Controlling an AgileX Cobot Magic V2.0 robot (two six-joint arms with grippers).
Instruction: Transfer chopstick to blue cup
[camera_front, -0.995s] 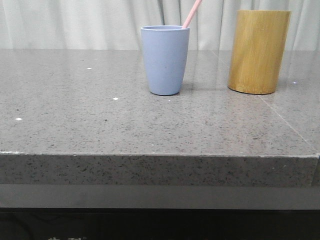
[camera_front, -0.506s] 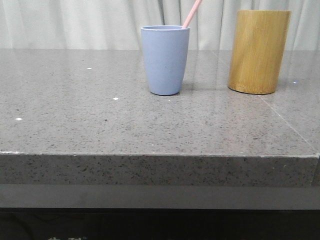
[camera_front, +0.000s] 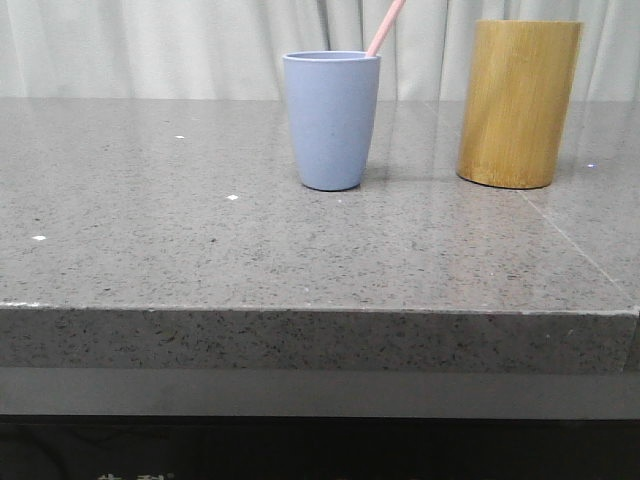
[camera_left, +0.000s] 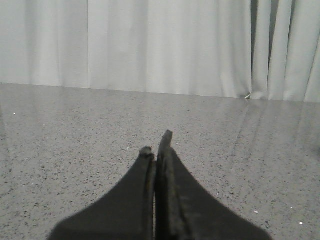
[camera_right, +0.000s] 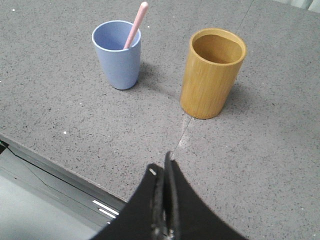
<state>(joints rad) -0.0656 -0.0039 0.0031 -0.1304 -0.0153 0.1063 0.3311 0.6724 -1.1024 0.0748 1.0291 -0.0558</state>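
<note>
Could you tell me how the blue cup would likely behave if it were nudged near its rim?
The blue cup tapers to a narrow base, so it probably tips rather than slides. The chopstick leaning against its rim may add slight top weight. Its matte wall looks reasonably grippy.

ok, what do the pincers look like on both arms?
Both look alike: the left pincer and right pincer each have two matte black fingers, broad at the base and tapering to thin tips. No cables, labels or markings are visible on either.

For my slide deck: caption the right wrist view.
Pink chopstick leaning inside the blue cup, bamboo holder beside it, right claw shut.
</note>
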